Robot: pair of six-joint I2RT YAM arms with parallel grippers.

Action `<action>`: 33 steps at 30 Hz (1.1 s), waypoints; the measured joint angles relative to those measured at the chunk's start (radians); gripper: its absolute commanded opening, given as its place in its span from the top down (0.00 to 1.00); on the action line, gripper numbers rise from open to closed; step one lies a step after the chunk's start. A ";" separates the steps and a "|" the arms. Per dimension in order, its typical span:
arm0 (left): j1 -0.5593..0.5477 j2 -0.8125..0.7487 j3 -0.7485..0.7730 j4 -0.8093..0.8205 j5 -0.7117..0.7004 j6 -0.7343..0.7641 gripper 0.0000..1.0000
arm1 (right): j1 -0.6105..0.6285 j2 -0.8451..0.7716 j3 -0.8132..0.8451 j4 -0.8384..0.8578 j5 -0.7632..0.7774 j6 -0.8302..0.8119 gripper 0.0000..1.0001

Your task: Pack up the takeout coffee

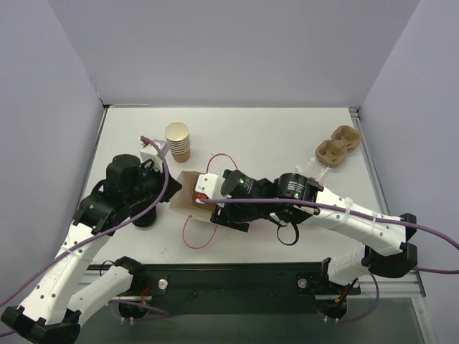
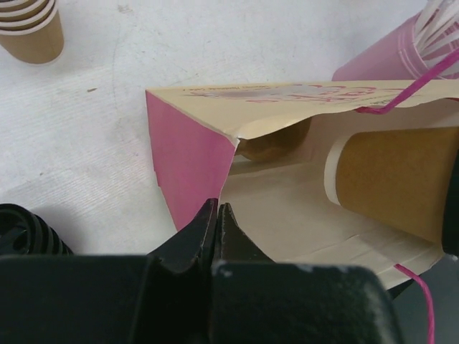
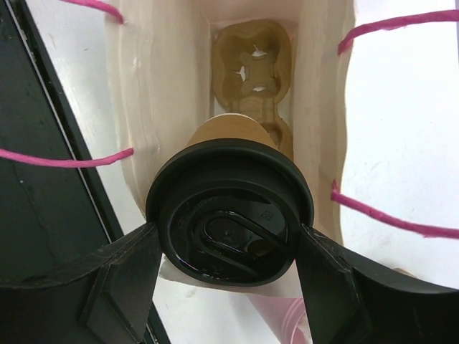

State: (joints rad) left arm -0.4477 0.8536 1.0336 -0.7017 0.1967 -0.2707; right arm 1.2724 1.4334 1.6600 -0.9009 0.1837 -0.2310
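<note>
The paper bag [image 2: 188, 154] stands upright with a cardboard cup tray [image 3: 251, 64] at its bottom. The right claw [image 3: 229, 247] grips the lidded coffee [image 3: 229, 215], which sits partway inside the bag's mouth. The left claw [image 2: 217, 215] is pinched shut on the bag's rim.

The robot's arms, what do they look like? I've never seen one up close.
The left arm and right arm have white links, bulky black joints and black bases. A purple cable runs along each, and small green lights glow on the right one. The left tool and right tool have black wedge-shaped fingers.
</note>
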 measured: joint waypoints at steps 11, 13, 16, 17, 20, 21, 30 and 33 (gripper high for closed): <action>0.000 -0.150 -0.198 0.281 0.188 -0.006 1.00 | -0.067 -0.005 -0.061 0.090 0.030 -0.148 0.54; 0.000 -0.180 -0.245 0.327 0.218 -0.007 1.00 | -0.067 -0.005 -0.092 0.106 0.031 -0.170 0.54; 0.000 -0.221 -0.303 0.386 0.264 -0.005 1.00 | -0.067 -0.006 -0.152 0.140 0.034 -0.203 0.55; 0.000 -0.230 -0.315 0.397 0.277 -0.003 1.00 | -0.067 -0.006 -0.169 0.148 0.033 -0.214 0.55; 0.000 -0.242 -0.324 0.415 0.302 0.013 1.00 | -0.062 -0.006 -0.206 0.166 0.035 -0.237 0.56; 0.000 -0.242 -0.324 0.422 0.307 0.016 1.00 | -0.056 -0.006 -0.216 0.172 0.037 -0.241 0.57; 0.000 -0.311 -0.376 0.441 0.348 0.022 1.00 | -0.005 -0.058 -0.375 0.285 0.086 -0.275 0.58; 0.000 -0.343 -0.405 0.440 0.362 0.036 1.00 | -0.006 -0.063 -0.423 0.330 0.101 -0.312 0.58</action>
State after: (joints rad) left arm -0.4480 0.5102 0.6289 -0.2615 0.5583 -0.2344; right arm 1.2667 1.3708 1.2369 -0.5709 0.2852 -0.5430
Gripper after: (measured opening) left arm 0.031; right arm 0.694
